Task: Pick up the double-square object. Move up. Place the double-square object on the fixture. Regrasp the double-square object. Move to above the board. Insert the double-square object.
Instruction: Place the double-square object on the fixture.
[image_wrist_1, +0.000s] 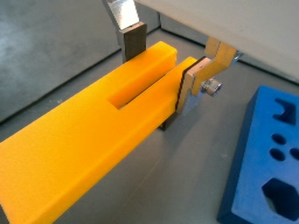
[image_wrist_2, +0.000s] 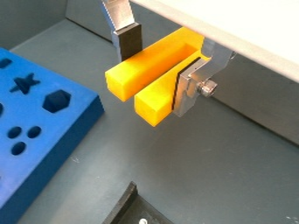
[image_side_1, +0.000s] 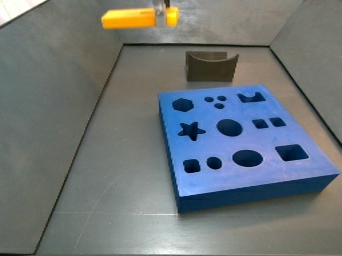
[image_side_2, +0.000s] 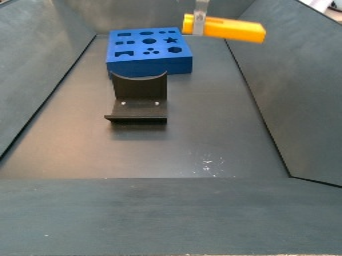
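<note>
- The gripper (image_wrist_2: 160, 59) hung high above the floor, its fingers (image_wrist_1: 133, 40) clamped on one end of the double-square object (image_wrist_1: 105, 122).
- The object lay level in the air (image_side_1: 131, 18), well apart from the fixture (image_side_1: 209, 66) and the board (image_side_1: 241, 143).

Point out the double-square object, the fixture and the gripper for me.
double-square object (image_side_1: 128, 18): side view, its side face.
fixture (image_side_1: 209, 67): side view, front wall.
gripper (image_wrist_2: 160, 59): wrist view, between the fingertips, shut on the object.
</note>
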